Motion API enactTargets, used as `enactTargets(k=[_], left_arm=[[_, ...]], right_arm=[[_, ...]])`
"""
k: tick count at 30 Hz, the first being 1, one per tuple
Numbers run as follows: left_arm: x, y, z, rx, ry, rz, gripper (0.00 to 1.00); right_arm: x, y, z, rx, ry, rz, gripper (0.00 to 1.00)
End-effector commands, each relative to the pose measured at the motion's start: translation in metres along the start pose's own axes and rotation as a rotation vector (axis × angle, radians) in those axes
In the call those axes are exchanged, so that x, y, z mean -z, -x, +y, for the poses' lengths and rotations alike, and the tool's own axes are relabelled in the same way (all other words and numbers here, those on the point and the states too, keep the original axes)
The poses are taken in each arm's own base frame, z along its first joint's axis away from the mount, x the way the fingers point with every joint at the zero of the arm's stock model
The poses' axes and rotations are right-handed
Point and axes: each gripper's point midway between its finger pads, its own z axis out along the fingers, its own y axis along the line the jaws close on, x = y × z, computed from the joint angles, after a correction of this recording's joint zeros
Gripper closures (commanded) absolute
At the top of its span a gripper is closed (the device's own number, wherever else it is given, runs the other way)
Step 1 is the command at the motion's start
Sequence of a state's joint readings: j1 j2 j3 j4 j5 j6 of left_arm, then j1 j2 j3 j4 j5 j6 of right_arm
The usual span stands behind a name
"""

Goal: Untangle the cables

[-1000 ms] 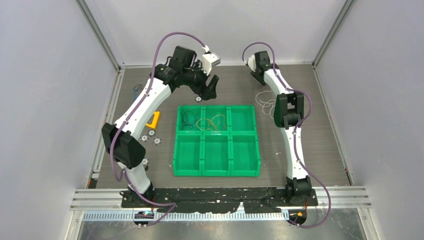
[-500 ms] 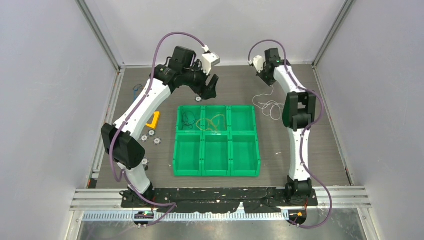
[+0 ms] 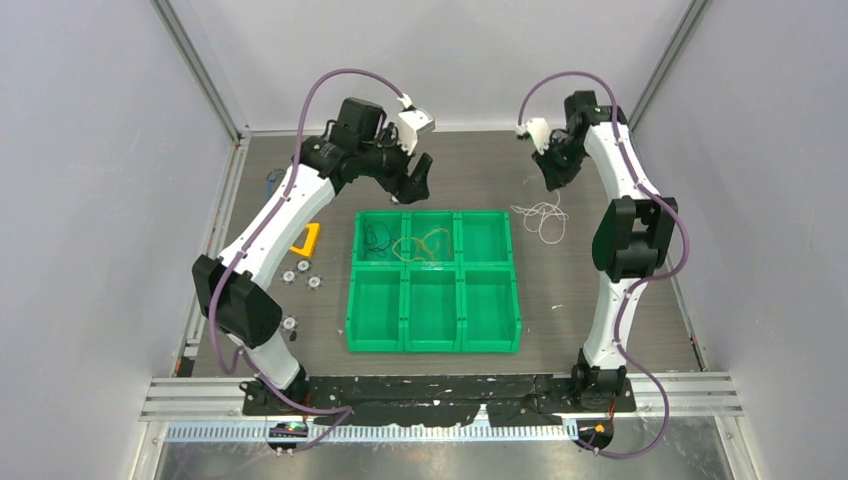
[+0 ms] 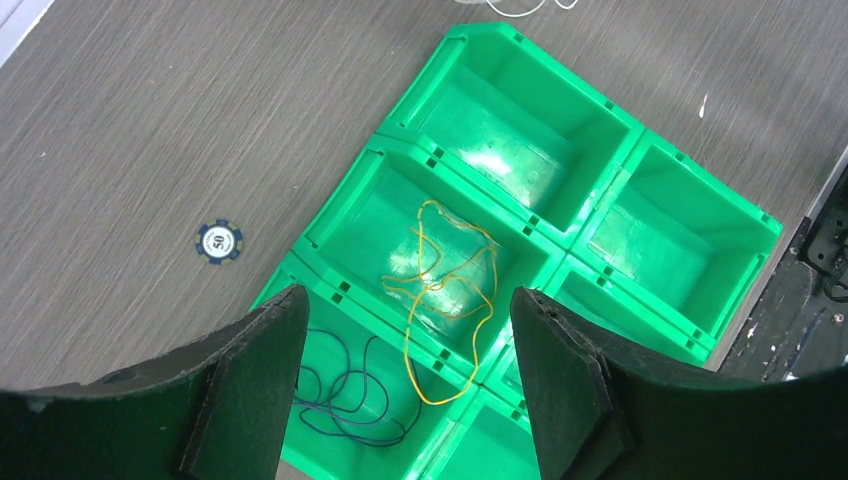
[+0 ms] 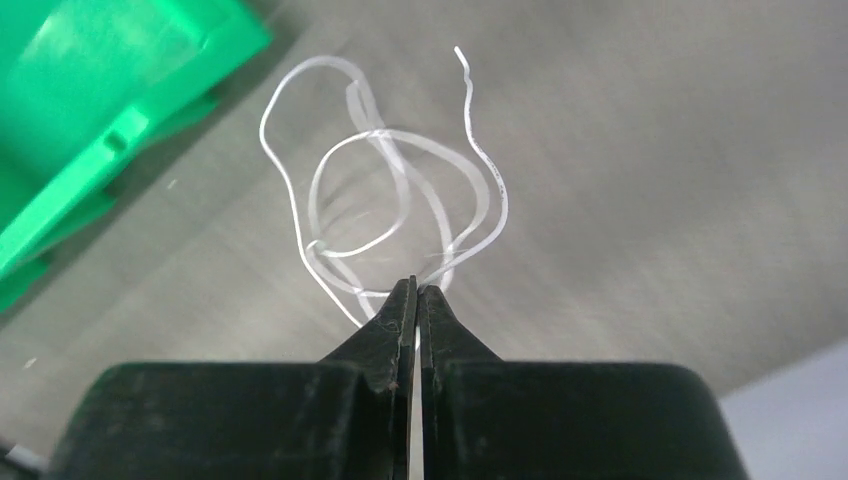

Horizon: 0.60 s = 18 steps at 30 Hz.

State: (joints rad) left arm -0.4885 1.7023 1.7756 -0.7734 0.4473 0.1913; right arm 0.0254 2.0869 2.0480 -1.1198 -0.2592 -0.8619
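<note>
My right gripper (image 3: 553,180) (image 5: 415,287) is shut on the white cable (image 5: 390,190), whose loops hang from the fingertips over the table at the back right (image 3: 541,213). My left gripper (image 3: 415,186) (image 4: 408,300) hovers open above the green tray's back row with nothing between its fingers. The yellow-orange cable (image 4: 445,280) (image 3: 420,246) lies in the back middle compartment, one loop crossing the divider. A dark blue cable (image 4: 345,400) (image 3: 377,238) is coiled in the back left compartment.
The green six-compartment tray (image 3: 433,340) sits mid-table; its front row holds nothing. A yellow piece (image 3: 307,240) and small round discs (image 3: 290,275) lie left of it. A blue poker chip (image 4: 219,241) sits behind it. A small wire tangle (image 3: 272,180) lies by the left rail.
The right gripper closed on the white cable and the arm moved up and toward the front, lifting a strand of the cable. The left arm shifted slightly, its gripper still open.
</note>
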Motion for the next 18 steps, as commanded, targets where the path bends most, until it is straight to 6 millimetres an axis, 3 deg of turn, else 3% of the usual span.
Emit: enactTargets(k=[1,4,6,7,9,11,14,18], left_arm=[[0.015,0.019,-0.004,-0.031,0.002,-0.080,0.25],[0.015,0.018,-0.004,-0.023,0.001,-0.078,0.25],[0.015,0.020,-0.005,-0.020,0.001,-0.082,0.25],[0.015,0.020,-0.005,-0.020,-0.001,-0.083,0.25],[0.015,0.021,-0.005,-0.020,0.000,-0.082,0.25],[0.016,0.021,-0.005,-0.020,0.002,-0.083,0.25],[0.017,0.019,-0.006,-0.016,0.001,-0.080,0.25],[0.017,0.016,-0.007,-0.010,-0.003,-0.079,0.25]], right_arm=[[-0.014,-0.045,0.062,-0.048,0.286,0.118,0.95],[-0.030,-0.062,0.069,-0.080,0.301,0.165,0.95],[-0.041,-0.068,0.063,-0.095,0.267,0.190,0.91],[-0.046,-0.068,0.058,-0.100,0.245,0.189,0.87],[-0.050,-0.070,0.055,-0.132,0.227,0.206,0.58],[-0.051,-0.070,0.053,-0.161,0.214,0.212,0.39],[-0.049,-0.068,0.053,-0.216,0.187,0.208,0.29],[-0.037,-0.068,0.045,-0.401,0.119,0.182,0.27]])
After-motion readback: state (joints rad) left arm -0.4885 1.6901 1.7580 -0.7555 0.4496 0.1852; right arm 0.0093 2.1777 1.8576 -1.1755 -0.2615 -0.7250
